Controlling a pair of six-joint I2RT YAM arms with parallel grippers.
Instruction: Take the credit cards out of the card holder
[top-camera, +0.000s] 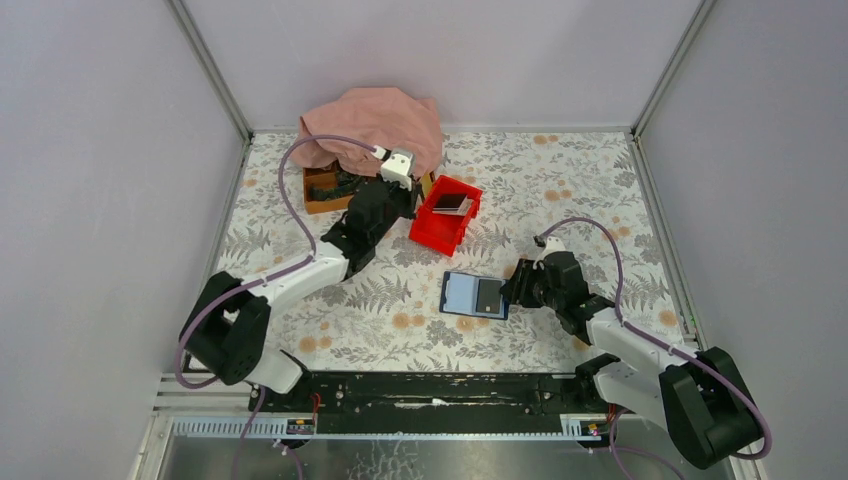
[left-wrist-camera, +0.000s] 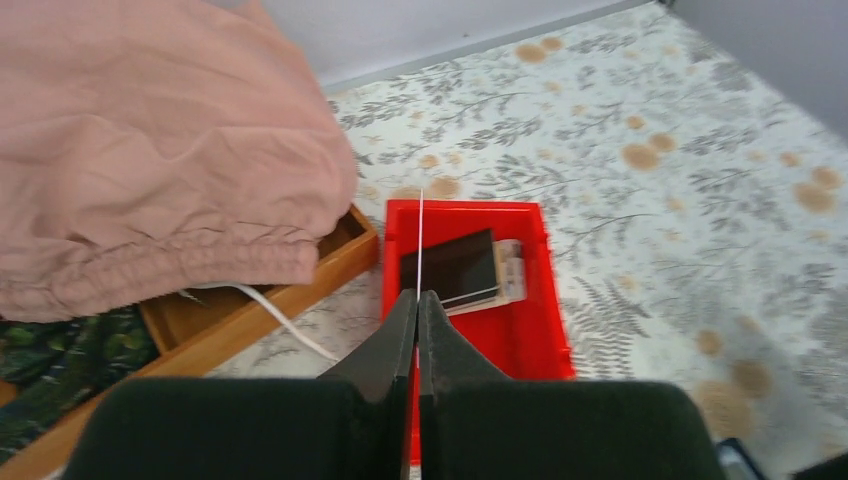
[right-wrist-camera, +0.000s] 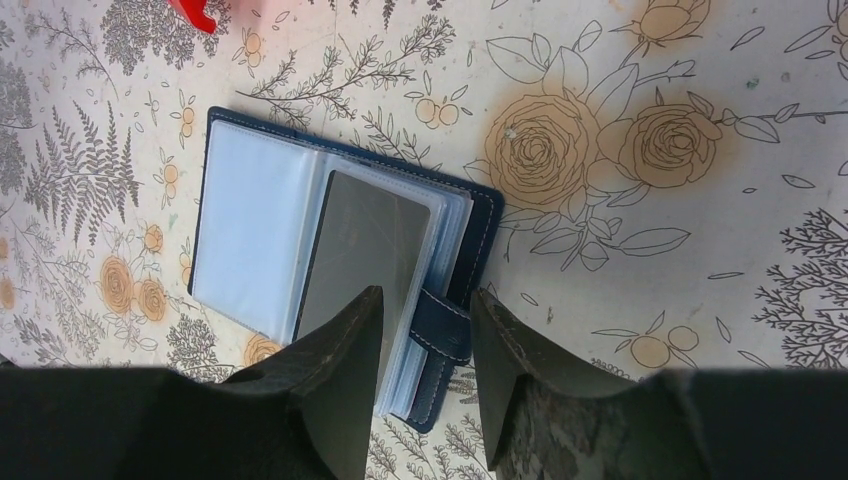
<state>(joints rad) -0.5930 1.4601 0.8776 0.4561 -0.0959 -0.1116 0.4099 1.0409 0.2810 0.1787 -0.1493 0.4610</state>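
Observation:
The card holder (top-camera: 475, 295) lies open on the floral table, its light blue panels (right-wrist-camera: 250, 230) facing up and a grey credit card (right-wrist-camera: 365, 250) in its right page. My right gripper (right-wrist-camera: 425, 295) is open and straddles the holder's right edge and dark strap (right-wrist-camera: 440, 325): one finger over the grey card, the other over the table. In the top view the right gripper (top-camera: 512, 290) sits at the holder's right side. My left gripper (left-wrist-camera: 419, 300) is shut on a thin credit card (left-wrist-camera: 420, 240) seen edge-on, above the red bin (left-wrist-camera: 545, 330). Other cards (left-wrist-camera: 455, 265) lie in that bin.
The red bin (top-camera: 445, 215) stands behind the holder. A pink cloth (top-camera: 375, 120) covers part of a wooden box (top-camera: 320, 190) at the back left; a white cable (left-wrist-camera: 270, 310) runs out of the box (left-wrist-camera: 250, 310). Grey walls enclose the table.

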